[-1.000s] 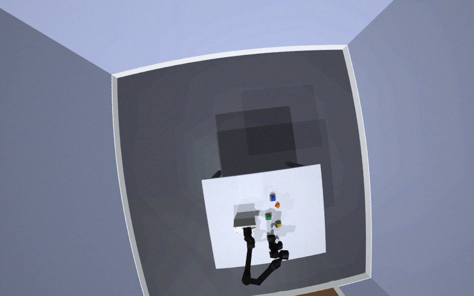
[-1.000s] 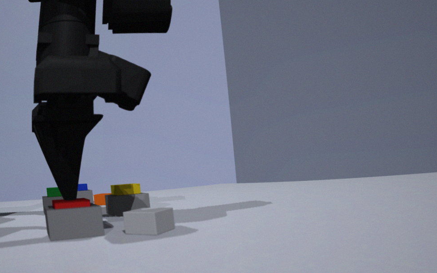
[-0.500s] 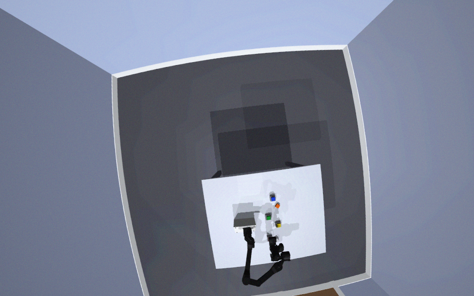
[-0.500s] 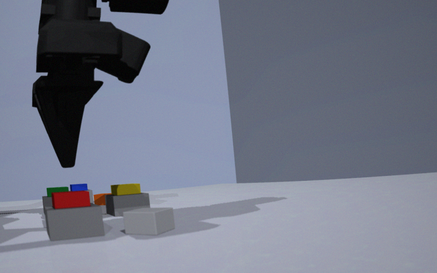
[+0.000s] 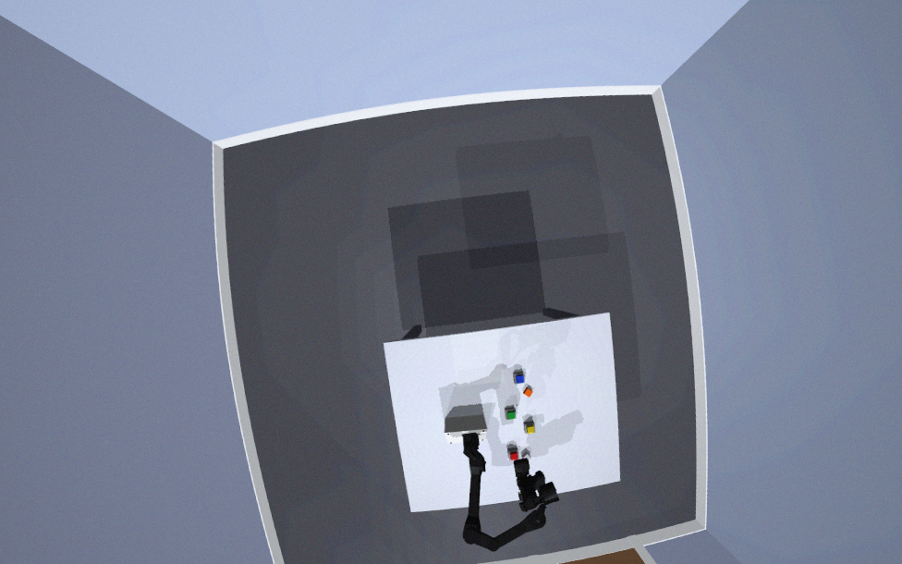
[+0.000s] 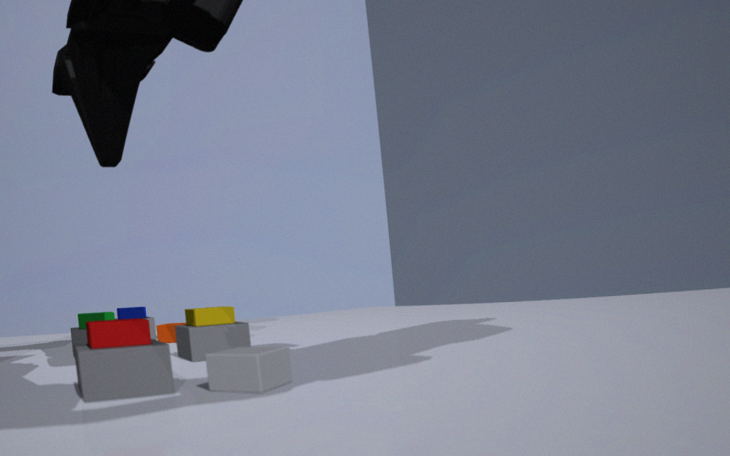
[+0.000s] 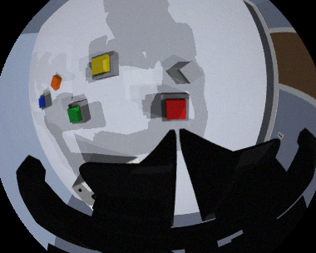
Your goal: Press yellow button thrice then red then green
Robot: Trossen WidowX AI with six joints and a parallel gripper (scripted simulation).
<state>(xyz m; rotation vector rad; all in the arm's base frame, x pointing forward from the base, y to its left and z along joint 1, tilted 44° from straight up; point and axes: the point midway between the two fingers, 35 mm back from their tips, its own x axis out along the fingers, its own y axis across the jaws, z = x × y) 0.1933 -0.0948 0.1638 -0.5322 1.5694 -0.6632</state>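
Grey-blue walls close in a dark floor, and on it stands my white table (image 5: 580, 350), with the arm's grey base box (image 5: 465, 419) near its left edge.

My tool (image 6: 108, 161) hangs high in the air, well clear of everything, its two black fingers pressed together to a single point with nothing between them. From the wrist view the tips (image 7: 177, 134) sit just short of the red button (image 7: 175, 108), so I am above and slightly on the near-edge side of it, not touching.

The red button (image 5: 513, 455) is the one closest to the table's near edge, its cap standing proud of its grey housing (image 6: 123, 371). Just beside it lies a plain grey block (image 6: 248, 368), apart from it. Further in towards the middle of the table sits the yellow button (image 5: 530, 427), and beside that, toward the left edge, the green button (image 5: 510, 413). Beyond them, toward the far edge, are a small orange block (image 5: 528, 391) and the blue button (image 5: 518, 377).

My arm's shadow falls across the table to the right of the buttons in the exterior view.
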